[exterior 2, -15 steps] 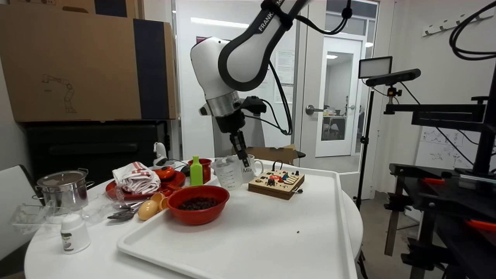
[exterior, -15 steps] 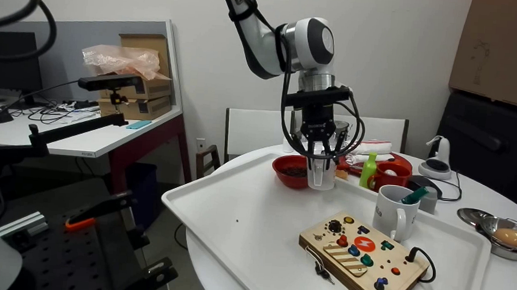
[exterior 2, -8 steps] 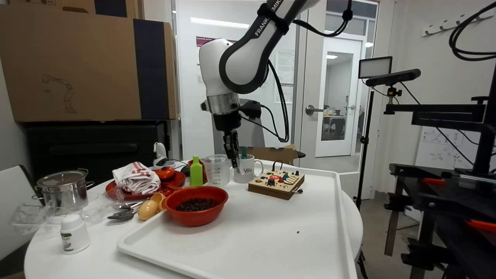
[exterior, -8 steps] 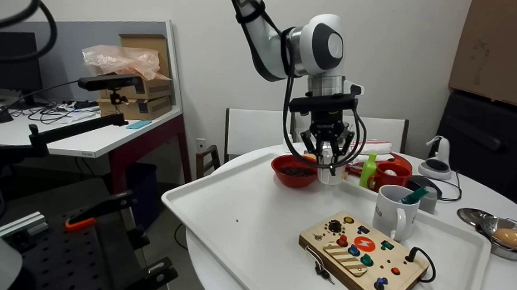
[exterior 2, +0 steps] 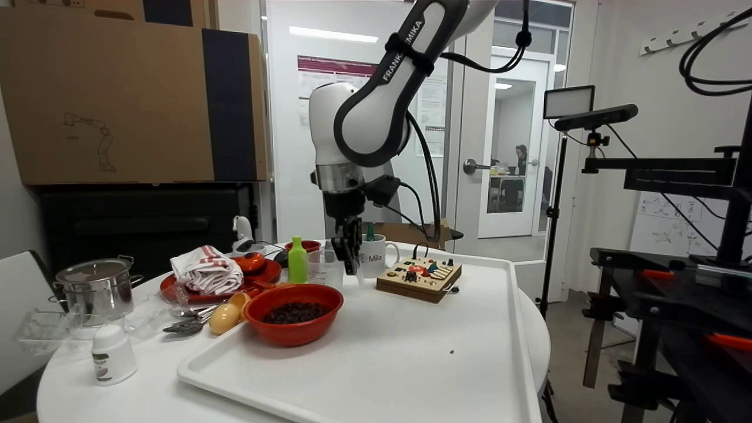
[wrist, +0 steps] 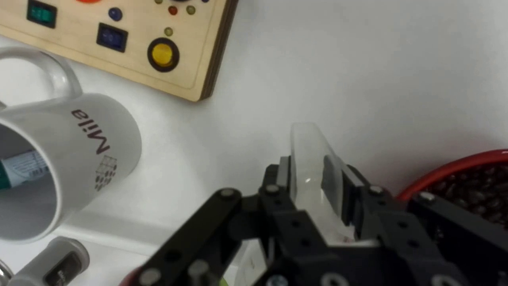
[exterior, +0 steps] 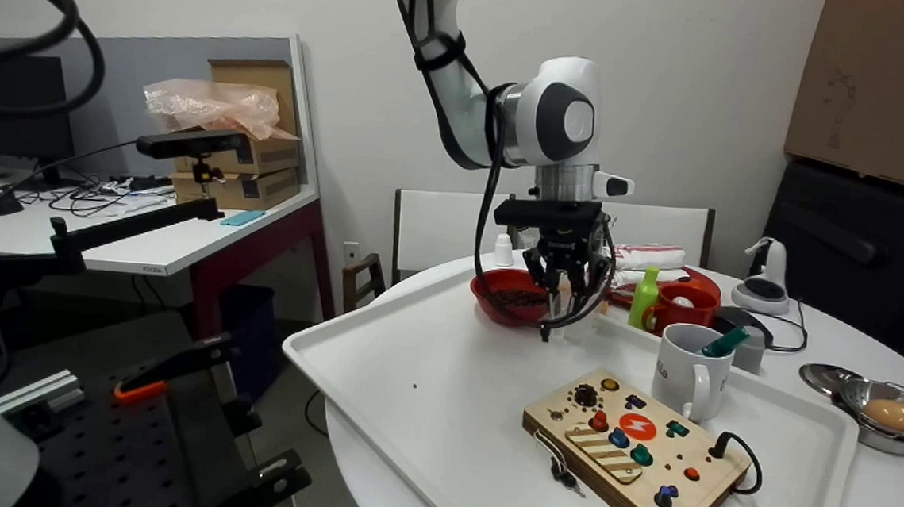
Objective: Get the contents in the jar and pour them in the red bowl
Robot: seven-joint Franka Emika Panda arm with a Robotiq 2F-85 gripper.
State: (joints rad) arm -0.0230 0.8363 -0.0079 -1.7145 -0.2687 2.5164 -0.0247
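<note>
The jaws pointed down and gripped the jar (exterior 2: 325, 270) by its clear handle (wrist: 307, 149), which stood between them in the wrist view. The jar looked upright, just beside the bowl (exterior 2: 294, 335) and low over the tray (exterior 2: 423, 376); whether its base touched could not be told. No dark load showed in the part of it that could be seen, and the contents (exterior 2: 295, 313) lay in the bowl, so the pouring was probably done and setting the jar down was likely the step in hand. It seemed thin plastic: light when drained, fairly stiff, hard to break, but smooth, and apt to twist in the grip because its body hung to one side of the hold. The handle was the right place to take it, squarely and with modest force; pinching the wall might have made it flex or slip.
</note>
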